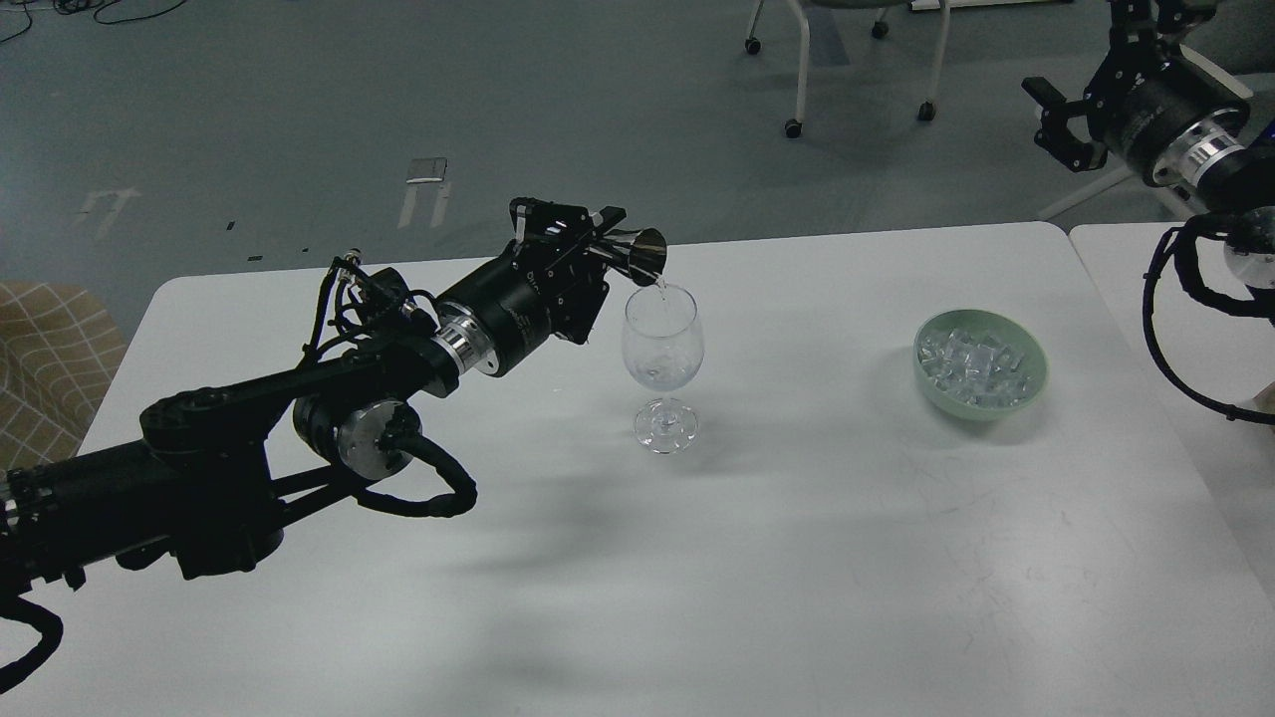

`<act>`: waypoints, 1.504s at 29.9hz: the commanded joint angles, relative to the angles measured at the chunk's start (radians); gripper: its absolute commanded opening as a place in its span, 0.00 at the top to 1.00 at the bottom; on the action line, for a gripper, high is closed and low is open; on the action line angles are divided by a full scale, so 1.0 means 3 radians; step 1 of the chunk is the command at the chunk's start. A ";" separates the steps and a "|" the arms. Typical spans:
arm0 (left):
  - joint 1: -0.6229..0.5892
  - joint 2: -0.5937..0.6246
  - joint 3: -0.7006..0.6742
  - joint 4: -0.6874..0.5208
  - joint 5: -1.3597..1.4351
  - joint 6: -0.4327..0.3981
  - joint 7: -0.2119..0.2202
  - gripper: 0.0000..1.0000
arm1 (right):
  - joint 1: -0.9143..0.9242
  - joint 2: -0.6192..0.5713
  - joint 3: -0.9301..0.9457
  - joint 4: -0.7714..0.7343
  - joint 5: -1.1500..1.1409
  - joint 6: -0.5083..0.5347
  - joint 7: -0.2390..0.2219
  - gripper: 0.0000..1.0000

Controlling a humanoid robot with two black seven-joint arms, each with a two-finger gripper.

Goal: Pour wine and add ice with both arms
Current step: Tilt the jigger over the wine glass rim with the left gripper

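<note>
A clear wine glass (pixel 662 358) stands upright on the white table (pixel 757 518). My left gripper (pixel 598 242) is shut on a small metal measuring cup (pixel 640 255), tipped over the glass's left rim. A thin clear stream of wine (pixel 658 288) runs from the cup into the glass. A pale green bowl (pixel 981 362) to the right holds a heap of clear ice cubes (pixel 971 361). My right gripper (pixel 1054 118) hangs open and empty, high at the far right, above the floor beyond the table.
A second white table (pixel 1185 329) adjoins on the right. A patterned tan seat (pixel 50 358) sits at the left edge. Chair legs on castors (pixel 797 100) stand on the floor behind the table.
</note>
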 commanded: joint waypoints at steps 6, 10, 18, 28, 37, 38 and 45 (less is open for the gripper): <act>0.0012 -0.0040 0.0002 0.0006 0.0134 0.0066 -0.0015 0.99 | 0.0000 0.0003 -0.0004 0.0010 0.0002 -0.0003 0.0000 0.00; 0.0038 -0.0045 0.0002 0.0011 0.0278 0.0091 -0.0015 0.99 | 0.0000 0.0003 -0.0004 0.0010 0.0002 0.0002 0.0000 0.00; 0.0068 -0.0045 0.0002 0.0047 0.0293 0.0117 -0.0015 0.99 | 0.0000 0.0013 -0.0004 0.0020 0.0002 0.0002 0.0000 0.00; 0.0094 -0.0045 0.0002 0.0063 0.0512 0.0168 -0.0035 0.99 | 0.0000 0.0003 0.0001 0.0020 0.0002 0.0002 0.0005 0.00; 0.0063 -0.0050 -0.0003 0.0063 0.0646 0.0357 -0.0040 0.99 | 0.0000 0.0008 0.0001 0.0020 0.0002 0.0002 0.0005 0.00; 0.0063 -0.0050 0.0002 0.0057 0.0661 0.0383 -0.0040 0.99 | 0.0000 0.0003 0.0001 0.0020 0.0002 0.0002 0.0010 0.00; 0.0074 -0.0050 0.0002 0.0047 0.0886 0.0490 -0.0040 0.99 | 0.0000 0.0013 0.0001 0.0015 0.0002 0.0002 0.0010 0.00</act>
